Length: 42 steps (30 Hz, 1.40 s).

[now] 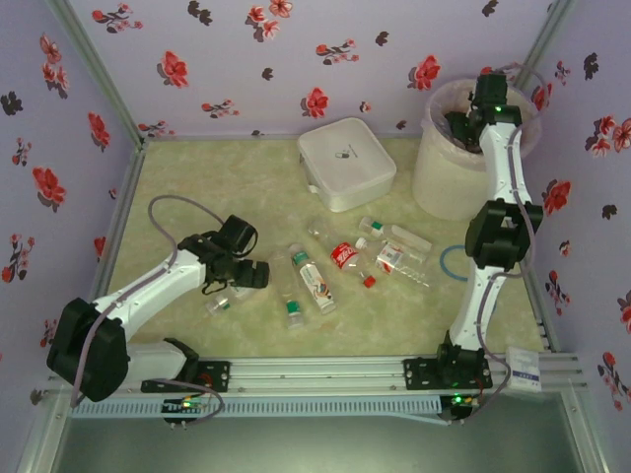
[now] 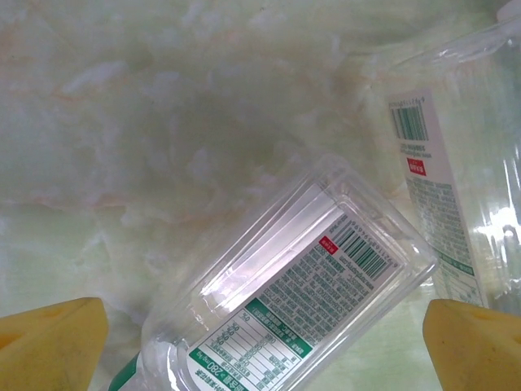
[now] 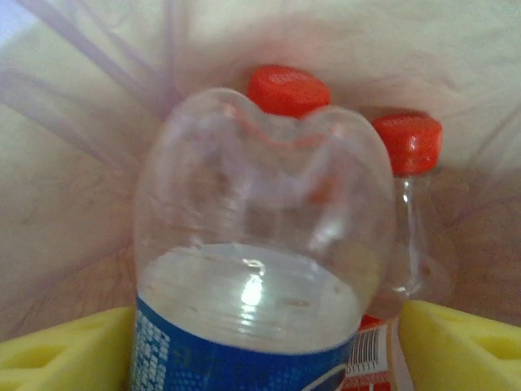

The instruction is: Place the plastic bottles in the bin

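Blue-label bottle (image 3: 260,244) between right pincer (image 3: 269,346) fingers, grip unclear, inside bin (image 3: 69,171) with red-capped bottles (image 3: 405,145); left pincer (image 2: 264,342) spread.

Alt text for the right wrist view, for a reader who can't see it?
A clear bottle with a blue label lies between the right hand's yellow fingers, its lobed base pointing away from the camera into the pinkish-lined bin. Two red caps show behind it. Whether the fingers grip the bottle is unclear.
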Each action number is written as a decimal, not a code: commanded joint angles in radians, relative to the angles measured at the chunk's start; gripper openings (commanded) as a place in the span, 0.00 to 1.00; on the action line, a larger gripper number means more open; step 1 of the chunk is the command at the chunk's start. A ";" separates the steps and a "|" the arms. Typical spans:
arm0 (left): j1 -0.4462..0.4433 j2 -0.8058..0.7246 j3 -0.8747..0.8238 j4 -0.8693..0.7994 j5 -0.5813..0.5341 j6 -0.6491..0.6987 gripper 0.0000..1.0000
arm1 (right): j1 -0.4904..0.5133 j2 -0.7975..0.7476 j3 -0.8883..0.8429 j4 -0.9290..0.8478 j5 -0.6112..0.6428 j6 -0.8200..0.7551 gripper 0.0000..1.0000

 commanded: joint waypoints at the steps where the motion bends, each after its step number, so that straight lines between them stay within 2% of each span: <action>1: 0.000 0.004 -0.027 -0.014 0.037 0.012 1.00 | -0.005 -0.121 -0.024 -0.008 0.010 0.008 0.92; 7: -0.010 0.037 -0.024 -0.086 0.018 0.025 1.00 | 0.007 -0.231 -0.062 0.043 -0.007 0.049 0.98; 15: -0.041 0.082 -0.026 -0.103 -0.023 -0.002 0.98 | 0.048 -0.360 -0.113 0.085 -0.048 0.116 0.99; 19: -0.045 0.083 -0.041 -0.101 -0.041 -0.023 0.84 | 0.061 -0.450 -0.151 0.077 -0.079 0.130 0.99; 26: -0.044 0.061 0.013 -0.108 -0.044 -0.032 0.57 | 0.061 -0.671 -0.338 0.082 -0.192 0.164 0.99; 30: -0.044 0.062 0.095 -0.127 -0.040 -0.029 0.49 | 0.063 -0.796 -0.477 0.123 -0.298 0.235 0.99; 33: -0.043 0.062 0.166 -0.125 -0.030 -0.021 0.47 | 0.074 -0.881 -0.611 0.212 -0.454 0.326 0.97; 36: -0.043 0.071 0.254 -0.099 -0.009 -0.005 0.46 | 0.145 -0.951 -0.748 0.335 -0.551 0.431 0.93; 42: -0.043 0.110 0.416 0.017 0.131 0.021 0.46 | 0.363 -0.947 -0.842 0.449 -0.599 0.496 0.87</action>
